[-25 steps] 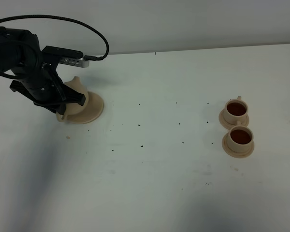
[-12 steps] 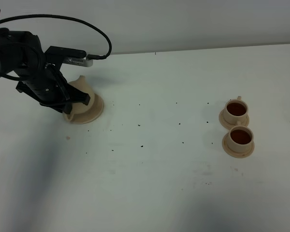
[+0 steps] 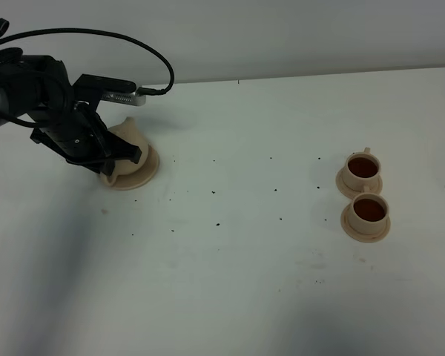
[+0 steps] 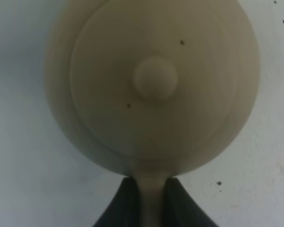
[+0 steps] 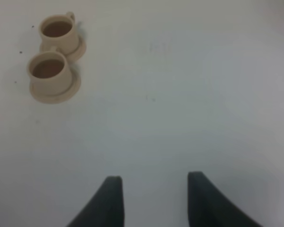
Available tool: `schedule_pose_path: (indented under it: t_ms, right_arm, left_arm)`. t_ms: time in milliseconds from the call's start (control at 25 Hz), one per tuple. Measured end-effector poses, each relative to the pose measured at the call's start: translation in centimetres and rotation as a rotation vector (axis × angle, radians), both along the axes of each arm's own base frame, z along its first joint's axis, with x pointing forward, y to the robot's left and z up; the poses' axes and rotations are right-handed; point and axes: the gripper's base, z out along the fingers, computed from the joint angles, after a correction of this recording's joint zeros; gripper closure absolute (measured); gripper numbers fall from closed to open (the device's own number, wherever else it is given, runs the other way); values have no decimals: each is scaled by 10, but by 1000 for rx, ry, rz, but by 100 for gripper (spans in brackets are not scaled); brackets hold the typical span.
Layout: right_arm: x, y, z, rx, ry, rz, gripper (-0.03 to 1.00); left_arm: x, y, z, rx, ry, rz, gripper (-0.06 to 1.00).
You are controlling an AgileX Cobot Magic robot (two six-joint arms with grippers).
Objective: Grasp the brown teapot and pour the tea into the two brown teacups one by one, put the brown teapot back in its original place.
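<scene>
- The white table (image 3: 252, 245) takes up nearly everything I can see, peppered with small dark specks, most of them between the teapot and the cups.
- The left arm (image 3: 37, 100) is a black bulk leaning over the teapot, with a black cable (image 3: 96, 33) looping up over it and down into a silver plug just behind the teapot.
- The teapot (image 3: 127, 145) is pale tan, round and squat. It is held just above its saucer (image 3: 144, 174) at the far left of the table, well apart from the cups. From the left wrist view its lid and round knob (image 4: 155, 78) face straight up, so it is upright.
- The left gripper (image 4: 151, 201) is clamped on the teapot's handle: two dark fingers (image 4: 125, 203) press the thin tan loop from either side.
- The right gripper (image 5: 154, 201) hangs over bare table, away from the cups and nowhere near the teapot; its two dark fingers (image 5: 109, 198) stand apart with nothing between them.
- The two cups are well to the right of the teapot, one behind the other, each on a small tan saucer, and the saucers look to be touching or nearly so.
- The far cup (image 3: 363, 169) holds dark brown tea, its tiny handle pointing away toward the back edge.
- The near cup (image 3: 369, 211) is also full of brown tea.
</scene>
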Motion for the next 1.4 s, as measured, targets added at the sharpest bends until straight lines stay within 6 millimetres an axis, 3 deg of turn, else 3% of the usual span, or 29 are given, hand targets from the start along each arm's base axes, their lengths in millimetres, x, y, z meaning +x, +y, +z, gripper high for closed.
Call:
schedule_pose_path:
  t_ms: [1000,1080,1400]
  right_arm:
    - [0,0,0,0,0,0,64]
    - [0,0,0,0,0,0,64]
    - [0,0,0,0,0,0,64]
  left_arm:
    - [1,0,-9,6,20,-14,81]
    - [1,0,-9,6,17,-14,77]
    - [2,0,-9,5,7,-17,46]
